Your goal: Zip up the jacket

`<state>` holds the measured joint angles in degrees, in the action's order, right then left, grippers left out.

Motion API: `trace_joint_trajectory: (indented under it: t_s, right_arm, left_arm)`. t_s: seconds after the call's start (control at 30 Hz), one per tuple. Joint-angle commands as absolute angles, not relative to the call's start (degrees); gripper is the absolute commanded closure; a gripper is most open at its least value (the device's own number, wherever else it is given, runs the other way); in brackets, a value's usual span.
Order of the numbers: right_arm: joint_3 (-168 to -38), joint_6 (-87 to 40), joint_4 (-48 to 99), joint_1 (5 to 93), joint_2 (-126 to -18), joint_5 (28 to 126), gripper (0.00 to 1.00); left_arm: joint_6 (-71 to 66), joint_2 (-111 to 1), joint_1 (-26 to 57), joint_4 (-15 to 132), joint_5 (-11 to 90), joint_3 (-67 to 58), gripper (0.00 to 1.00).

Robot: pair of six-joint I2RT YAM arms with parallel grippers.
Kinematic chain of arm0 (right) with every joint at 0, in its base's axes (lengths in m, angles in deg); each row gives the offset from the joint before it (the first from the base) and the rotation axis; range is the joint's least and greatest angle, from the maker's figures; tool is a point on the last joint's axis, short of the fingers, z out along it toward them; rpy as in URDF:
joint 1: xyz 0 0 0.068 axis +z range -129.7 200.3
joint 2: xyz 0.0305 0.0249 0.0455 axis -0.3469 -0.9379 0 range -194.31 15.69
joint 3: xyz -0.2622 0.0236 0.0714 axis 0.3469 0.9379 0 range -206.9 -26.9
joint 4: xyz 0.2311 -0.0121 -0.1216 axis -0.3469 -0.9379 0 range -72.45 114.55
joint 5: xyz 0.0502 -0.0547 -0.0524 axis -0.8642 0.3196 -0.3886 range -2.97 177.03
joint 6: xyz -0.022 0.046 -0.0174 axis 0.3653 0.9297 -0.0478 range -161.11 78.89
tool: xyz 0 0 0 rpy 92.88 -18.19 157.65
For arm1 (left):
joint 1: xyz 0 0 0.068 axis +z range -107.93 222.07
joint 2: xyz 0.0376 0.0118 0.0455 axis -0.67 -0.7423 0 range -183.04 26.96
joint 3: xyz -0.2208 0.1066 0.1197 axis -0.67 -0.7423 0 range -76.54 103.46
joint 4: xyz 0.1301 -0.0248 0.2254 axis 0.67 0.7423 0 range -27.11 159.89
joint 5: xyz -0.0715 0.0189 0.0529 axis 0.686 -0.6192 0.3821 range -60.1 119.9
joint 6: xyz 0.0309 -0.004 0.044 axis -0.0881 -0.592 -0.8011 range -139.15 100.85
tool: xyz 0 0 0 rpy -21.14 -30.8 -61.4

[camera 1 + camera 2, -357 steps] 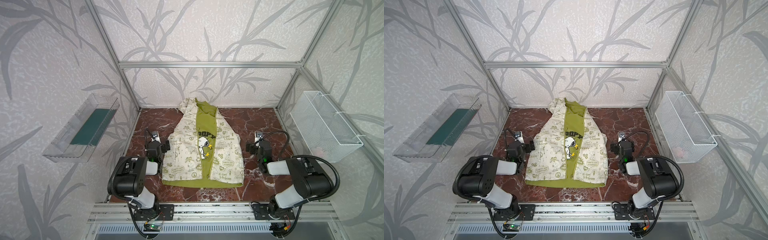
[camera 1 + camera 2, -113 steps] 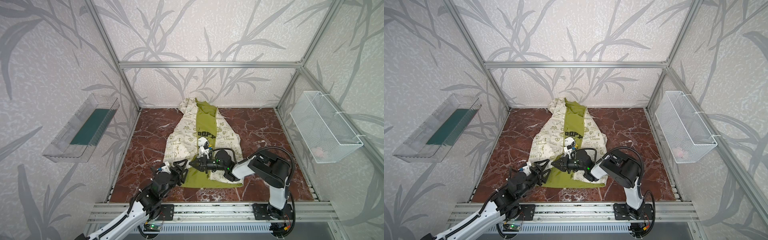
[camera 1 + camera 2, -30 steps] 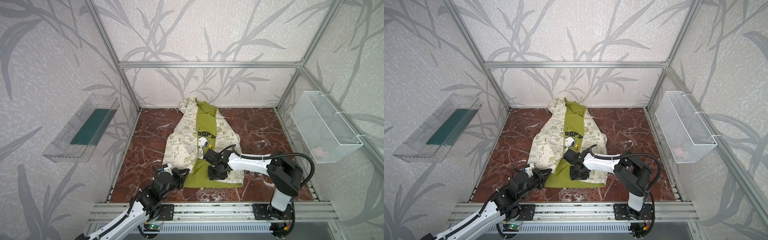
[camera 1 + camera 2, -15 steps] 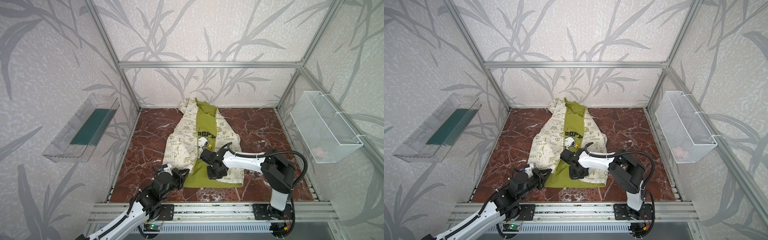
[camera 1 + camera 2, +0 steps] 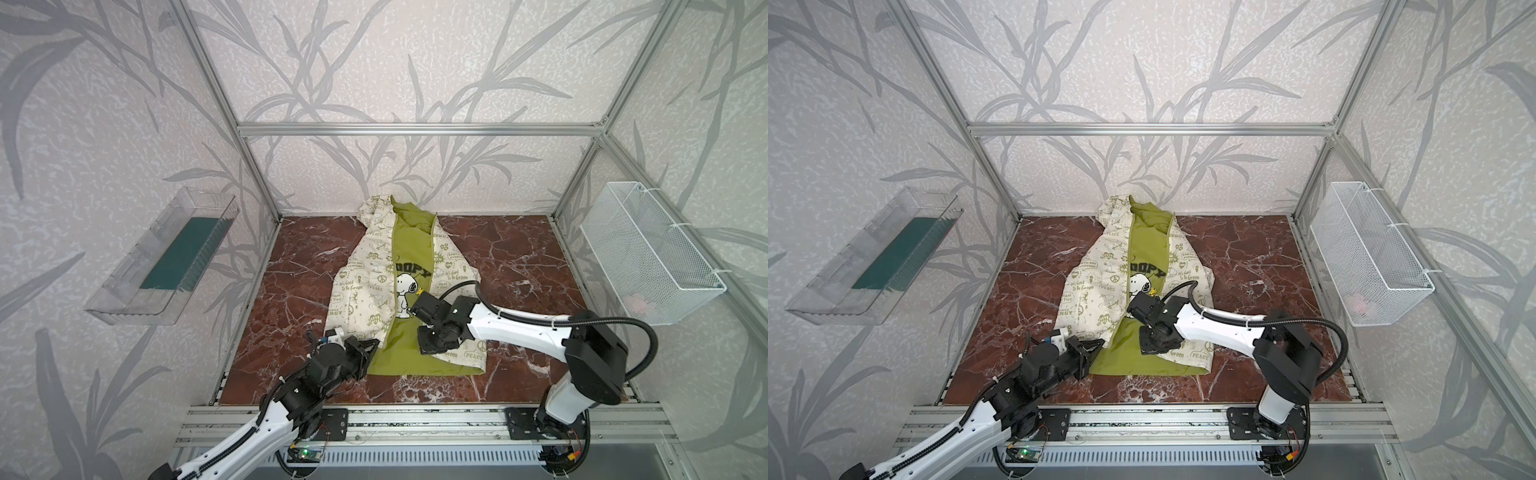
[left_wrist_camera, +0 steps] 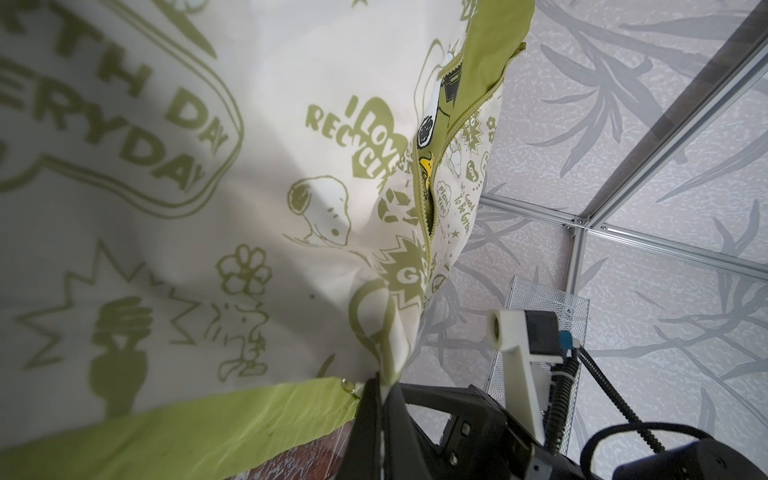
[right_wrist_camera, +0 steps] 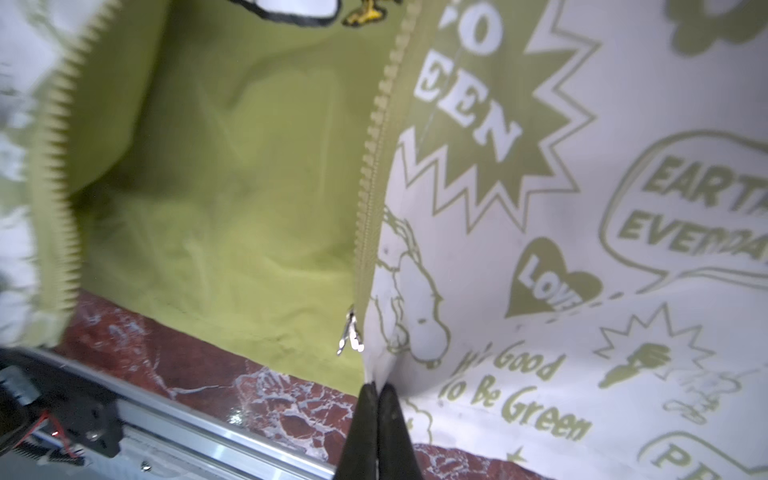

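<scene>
Standing at the aluminium front rail (image 5: pixel 415 419), I saw both arms reaching in low over the red-brown marble-patterned tabletop (image 5: pixel 519 257). Nearest me, the left gripper (image 5: pixel 373 343) was pinched tight on the bottom corner of the small cream hooded jacket (image 5: pixel 360 286), on the front panel of its own side, and the cloth creased towards that pinch. Just beyond, the right gripper (image 7: pixel 377 390) pointed down at the other panel's inner edge. Its wrist view showed the black fingertips (image 7: pixel 361 424) closed together on the hem, right below the olive-green zipper teeth (image 7: pixel 370 166), with a small silver zipper pull (image 7: pixel 351 334) hanging just beside them. Both top views hid that pull under the gripper body.

The jacket lay unzipped in the middle of the table, its olive lining bared and its hood towards the back wall. Its print read "It's Good To Be Green" and "PEACE". The right wrist view added "LOVE" in a heart and "EART" over "EVE" in a speech bubble. The left wrist view gave "I LOVE RECYCL", cut off by a fold. On the lining a white beagle cartoon (image 5: pixel 405 289) stood under the letters "OOPY".

Farther off, a clear plastic tray with a dark green floor (image 5: pixel 166 266) hung on the left wall, and a white wire basket (image 5: pixel 648 249) hung on the right wall.
</scene>
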<state>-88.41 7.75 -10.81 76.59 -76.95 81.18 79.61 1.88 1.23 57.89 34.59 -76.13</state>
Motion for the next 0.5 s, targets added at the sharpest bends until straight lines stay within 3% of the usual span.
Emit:
trace_joint_trajectory:
  t_s: [0.0,0.2,0.47]
  right_arm:
    - [-83.35,9.20,-1.80,74.14,-74.92,76.35,1.00]
    - [-84.55,7.28,-4.15,73.72,-76.90,75.77,1.00]
    - [-85.99,7.19,-4.58,73.78,-80.54,75.51,0.87]
  left_arm:
    - [79.95,-0.42,1.20,55.04,35.58,-74.99,1.00]
    - [79.37,-3.05,1.12,53.36,35.95,-74.34,1.00]
    - [79.29,-3.13,1.20,53.30,36.03,-74.52,1.00]
